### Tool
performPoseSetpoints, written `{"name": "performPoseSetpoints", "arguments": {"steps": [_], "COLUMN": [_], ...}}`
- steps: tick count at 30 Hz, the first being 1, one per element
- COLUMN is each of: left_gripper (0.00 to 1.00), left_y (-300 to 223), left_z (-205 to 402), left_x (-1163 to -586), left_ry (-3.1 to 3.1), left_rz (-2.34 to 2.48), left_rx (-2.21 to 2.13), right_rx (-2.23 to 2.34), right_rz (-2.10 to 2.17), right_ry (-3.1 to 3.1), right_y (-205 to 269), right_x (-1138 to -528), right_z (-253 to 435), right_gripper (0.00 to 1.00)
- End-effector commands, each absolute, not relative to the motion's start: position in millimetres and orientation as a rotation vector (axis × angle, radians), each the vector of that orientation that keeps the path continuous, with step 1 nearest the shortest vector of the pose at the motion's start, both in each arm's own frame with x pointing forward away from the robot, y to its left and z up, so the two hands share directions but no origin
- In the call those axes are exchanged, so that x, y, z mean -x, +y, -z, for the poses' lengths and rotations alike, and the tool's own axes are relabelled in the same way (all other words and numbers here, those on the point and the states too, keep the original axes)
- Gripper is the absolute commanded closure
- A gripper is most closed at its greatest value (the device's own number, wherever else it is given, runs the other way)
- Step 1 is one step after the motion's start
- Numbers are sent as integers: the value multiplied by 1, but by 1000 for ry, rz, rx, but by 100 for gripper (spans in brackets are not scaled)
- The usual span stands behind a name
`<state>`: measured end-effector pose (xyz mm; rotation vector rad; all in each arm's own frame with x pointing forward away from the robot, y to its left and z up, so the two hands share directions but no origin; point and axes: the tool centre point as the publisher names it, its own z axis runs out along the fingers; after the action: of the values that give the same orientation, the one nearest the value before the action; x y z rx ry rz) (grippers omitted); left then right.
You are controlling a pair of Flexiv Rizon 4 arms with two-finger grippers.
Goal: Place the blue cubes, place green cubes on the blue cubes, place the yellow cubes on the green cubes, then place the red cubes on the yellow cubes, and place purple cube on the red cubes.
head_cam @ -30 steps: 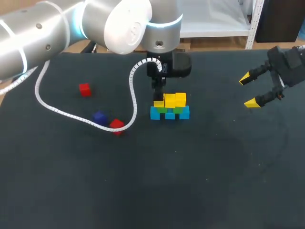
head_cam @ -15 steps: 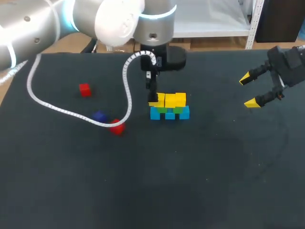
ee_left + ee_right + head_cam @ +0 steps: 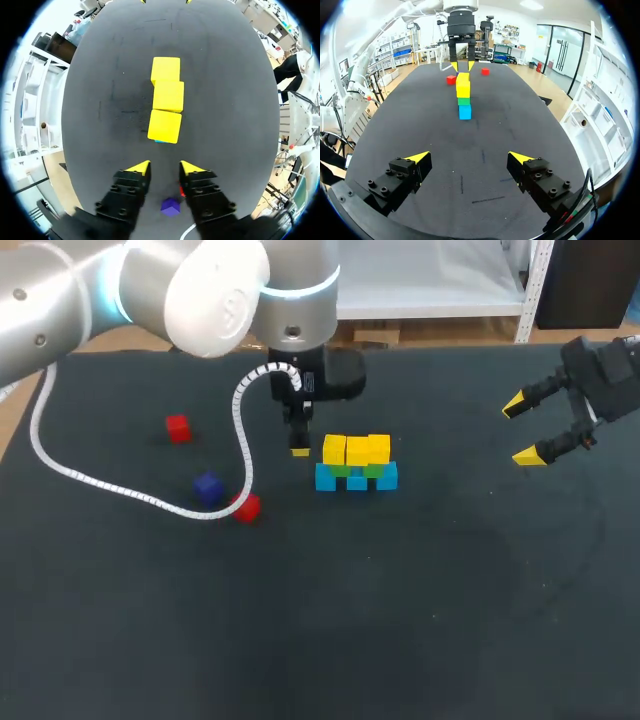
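The left arm has slid away to the left. A moment ago its fingers were at the end yellow cube, and now the left gripper (image 3: 300, 448) hangs just beside the stack, fingers apart and holding nothing. Its white coiled cable (image 3: 130, 490) has swung left with it across the worktop (image 3: 400, 620). The stack sits near the middle of the worktop, toward the far edge. Count it up from the head view: three blue cubes (image 3: 357, 481) in a row at the bottom, two green cubes (image 3: 343, 470) showing above them, and three yellow cubes (image 3: 357, 450) side by side on top. The left wrist view confirms that yellow row of three straight ahead of the open fingers, with a sliver of blue peeking from under the nearest one. Two red cubes are still loose on the worktop. One red cube (image 3: 178, 428) is out toward the left edge, the other red cube (image 3: 247, 506) is nearer the front, right against the cable. The single purple cube (image 3: 207, 486) lies just beside that second red one, between the two reds. Over by the right edge the right gripper (image 3: 525, 430) is held above the worktop, well apart from the stack, its yellow tips spread wide and empty. From its own wrist view the stack lines up end-on, yellow over green over blue.
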<state>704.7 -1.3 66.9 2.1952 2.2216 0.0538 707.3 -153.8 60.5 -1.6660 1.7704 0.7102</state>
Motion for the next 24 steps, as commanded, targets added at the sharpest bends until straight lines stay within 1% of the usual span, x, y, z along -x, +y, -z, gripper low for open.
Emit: {"name": "performPoseSetpoints", "arguments": {"steps": [1,24], "left_gripper": [100,100], "left_y": [-3,-22], "left_z": [-64,-61], "left_x": [-707,-704], "left_ry": [2219,2179], "left_rz": [-49,-13], "left_rx": [-2201,-2231], "right_rx": [1666,1666], "right_rz": [-711,-711], "right_ry": [1768,1768], "right_y": [-154,-154], "right_x": [-708,-708], "right_z": [-60,-60], "right_gripper": [0,0]}}
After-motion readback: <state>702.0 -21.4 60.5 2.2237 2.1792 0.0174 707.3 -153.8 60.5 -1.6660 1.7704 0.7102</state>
